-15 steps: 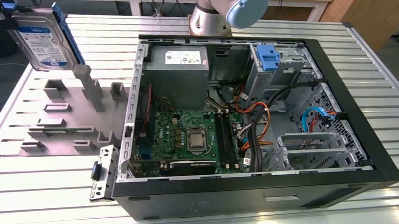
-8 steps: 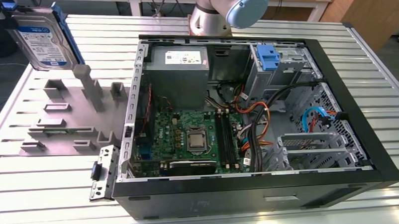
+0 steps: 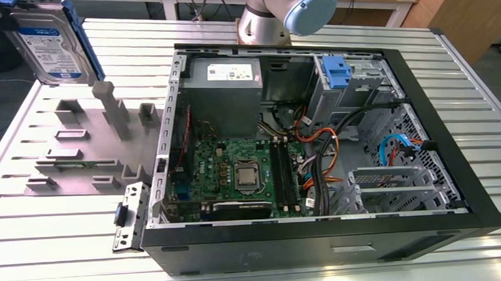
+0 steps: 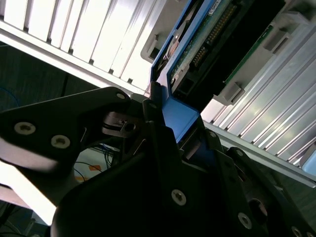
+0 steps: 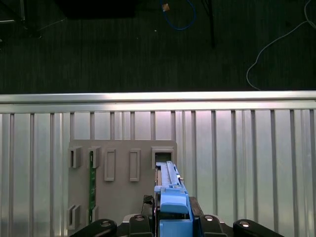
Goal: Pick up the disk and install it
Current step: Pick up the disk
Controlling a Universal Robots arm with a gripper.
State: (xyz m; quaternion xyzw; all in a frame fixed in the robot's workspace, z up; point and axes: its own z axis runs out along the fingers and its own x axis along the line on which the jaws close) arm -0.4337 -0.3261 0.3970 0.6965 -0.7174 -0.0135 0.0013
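You have the disk (image 3: 54,44) upright at the exterior view's upper left, above the grey fixture plate (image 3: 84,152). In the second wrist view, the gripper (image 4: 170,126) is clamped on its blue-framed end.

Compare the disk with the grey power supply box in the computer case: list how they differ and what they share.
The disk is held upright outside the case, clamped by the gripper; the power supply box sits inside it. The disk is a thin slab with blue rails; the power supply box is bulkier, plain grey. Both carry labels.
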